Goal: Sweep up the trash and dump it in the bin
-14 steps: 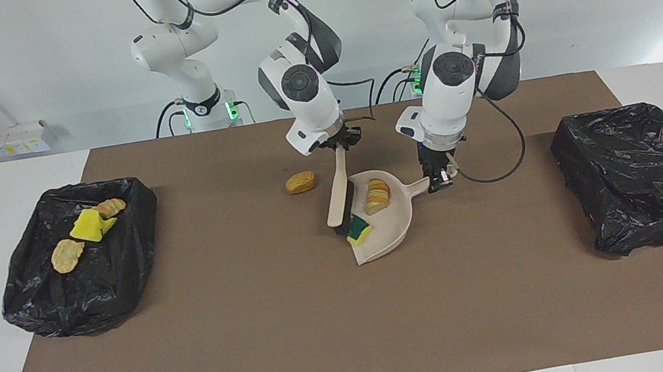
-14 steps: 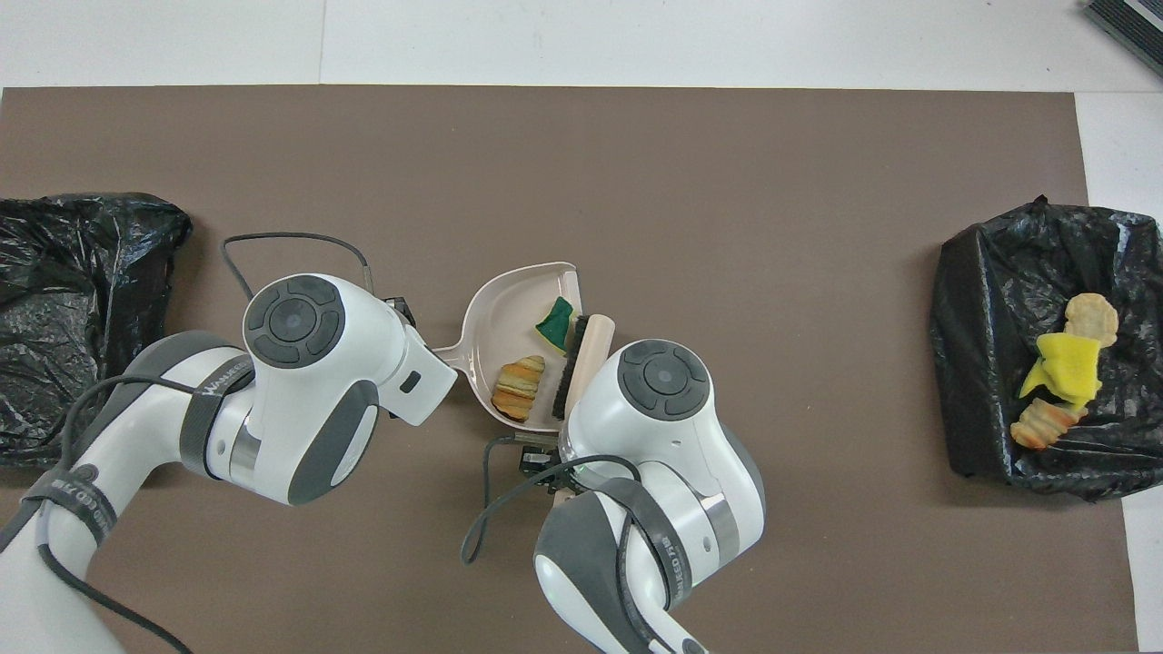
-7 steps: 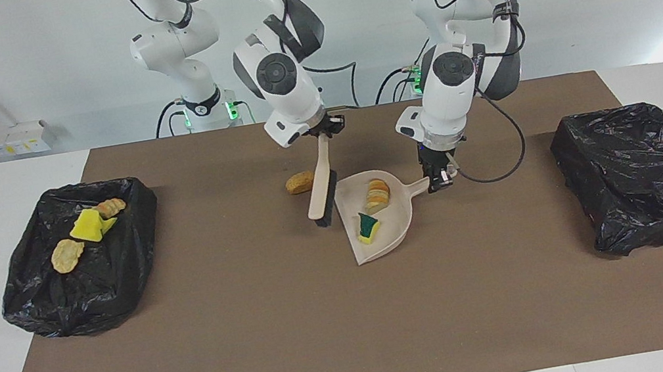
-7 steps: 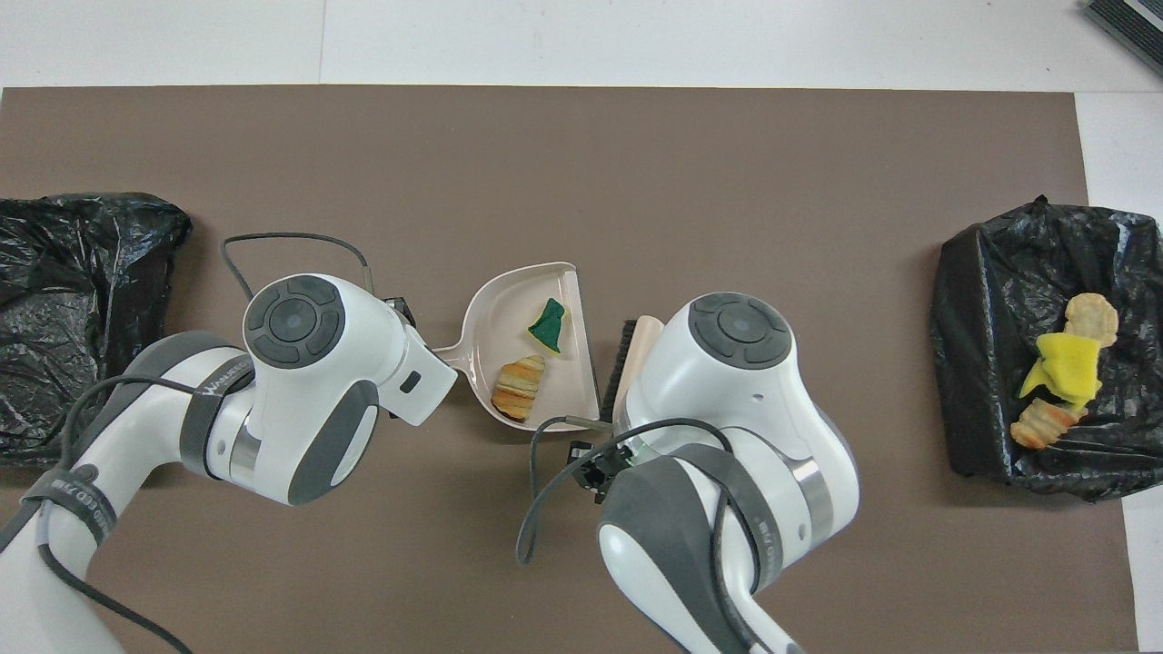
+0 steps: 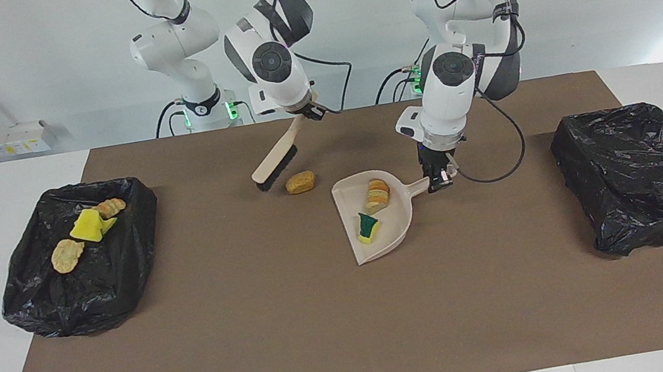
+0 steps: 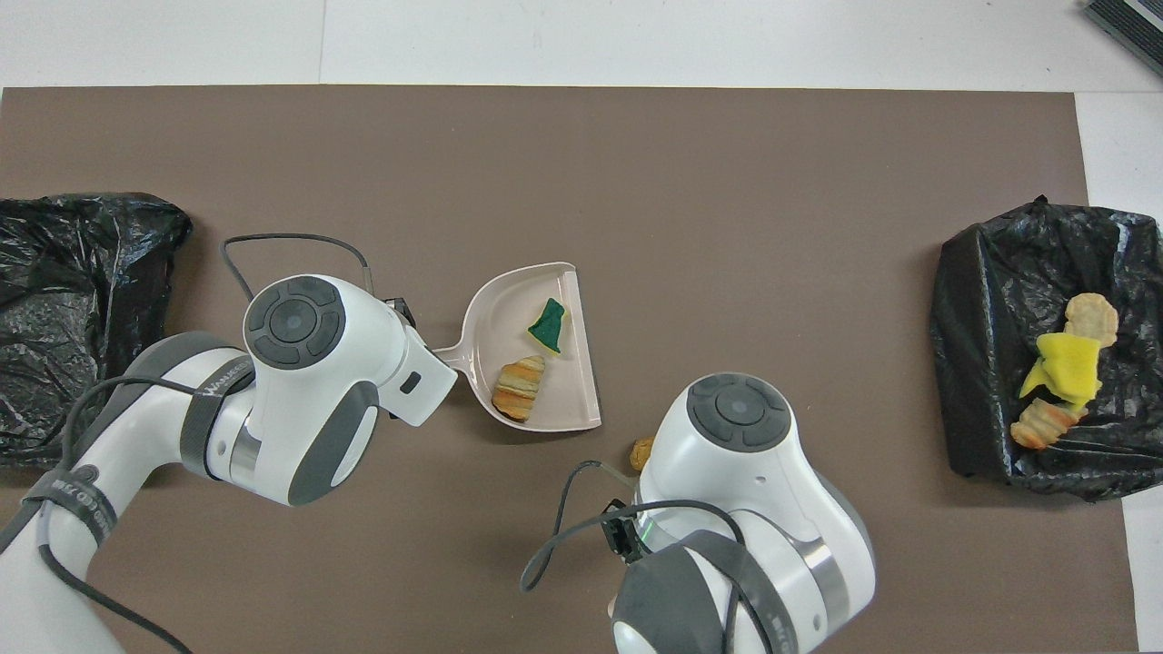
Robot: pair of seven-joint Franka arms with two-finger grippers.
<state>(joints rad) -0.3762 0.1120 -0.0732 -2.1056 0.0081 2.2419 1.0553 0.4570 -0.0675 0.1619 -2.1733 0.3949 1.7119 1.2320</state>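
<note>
The beige dustpan point(image 5: 394, 234) point(image 6: 509, 304) lies mid-table and holds a striped orange-tan scrap point(image 5: 377, 195) point(image 6: 518, 388) and a green-and-yellow sponge scrap point(image 5: 367, 227) point(image 6: 548, 325). My left gripper point(image 5: 439, 179) is shut on the dustpan's handle. My right gripper point(image 5: 307, 110) is shut on the handle of the beige brush point(image 5: 274, 161), raised, its bristles beside a tan scrap point(image 5: 300, 182) point(image 6: 641, 450) that lies on the mat nearer the robots than the pan. The black-lined bin point(image 5: 44, 304) point(image 6: 981, 291) at the right arm's end holds three scraps point(image 5: 86, 227) point(image 6: 1065, 365).
A second black-lined bin point(image 5: 643, 176) point(image 6: 73, 272) stands at the left arm's end and shows no trash. The brown mat point(image 5: 302, 337) covers the table's middle. A cable hangs from each wrist.
My right gripper lifted the brush out of the dustpan's mouth and swung it toward the robots and the right arm's end, past the tan scrap. The green-yellow scrap now lies inside the pan.
</note>
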